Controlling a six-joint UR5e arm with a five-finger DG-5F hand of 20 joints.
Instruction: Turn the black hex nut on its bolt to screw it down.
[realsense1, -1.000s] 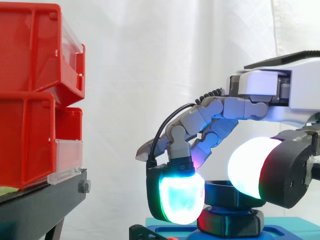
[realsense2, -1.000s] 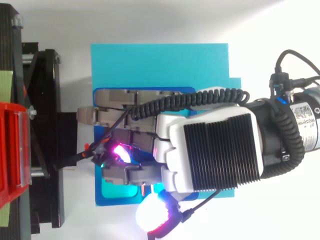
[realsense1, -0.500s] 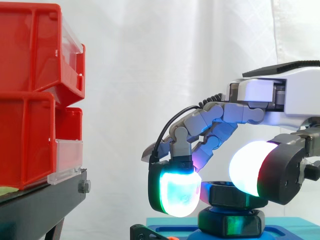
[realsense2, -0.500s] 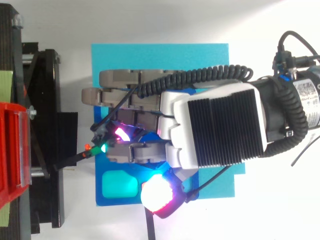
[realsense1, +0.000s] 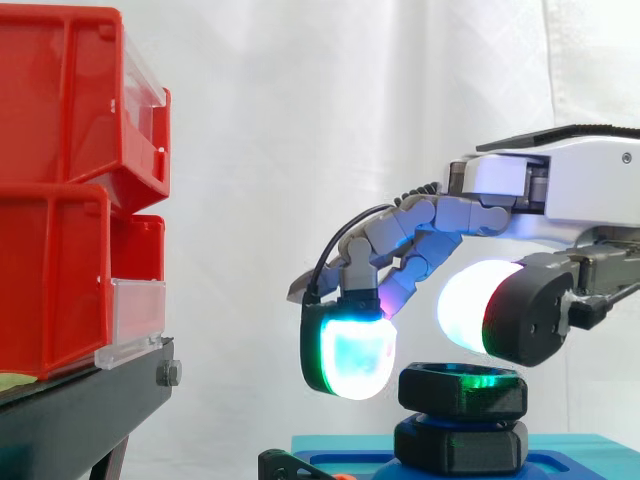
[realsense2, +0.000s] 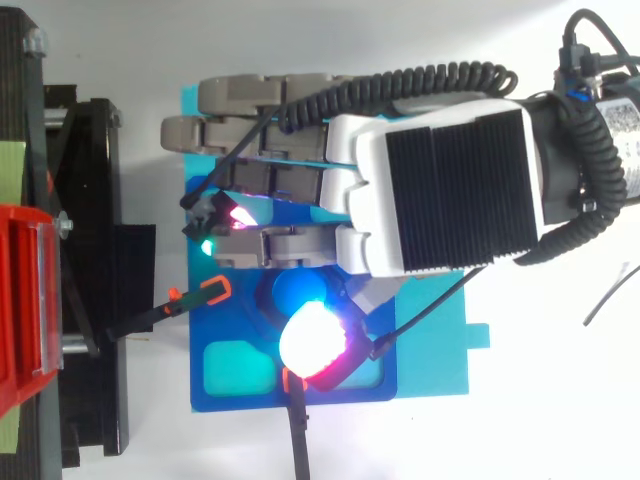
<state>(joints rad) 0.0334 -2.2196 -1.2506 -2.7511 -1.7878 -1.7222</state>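
The black hex nut (realsense1: 463, 390) sits on its bolt toward the middle of the blue plate (realsense2: 230, 395), above a black collar (realsense1: 460, 445) of like shape. The hand (realsense1: 560, 195) hangs over it with thumb and fingers apart, clasping nothing. The cyan fingertip pad (realsense1: 350, 355) is just beside the nut's left flank, and the white thumb pad (realsense1: 470, 320) is just above its top edge.

The likely trouble is an uneven closing. The thumb pad stands higher than the nut, so it could ride over the top rather than seat on a flat, and the turn would slip. A skewed squeeze might also tilt the nut and bind the thread.

By count there are one nut, one collar, one blue plate, one cyan sheet (realsense2: 430, 350) under it and one orange-tipped clip (realsense2: 205, 293) at the plate's left edge. Two red bins (realsense1: 60, 100) are stacked on the black stand (realsense1: 80, 410).
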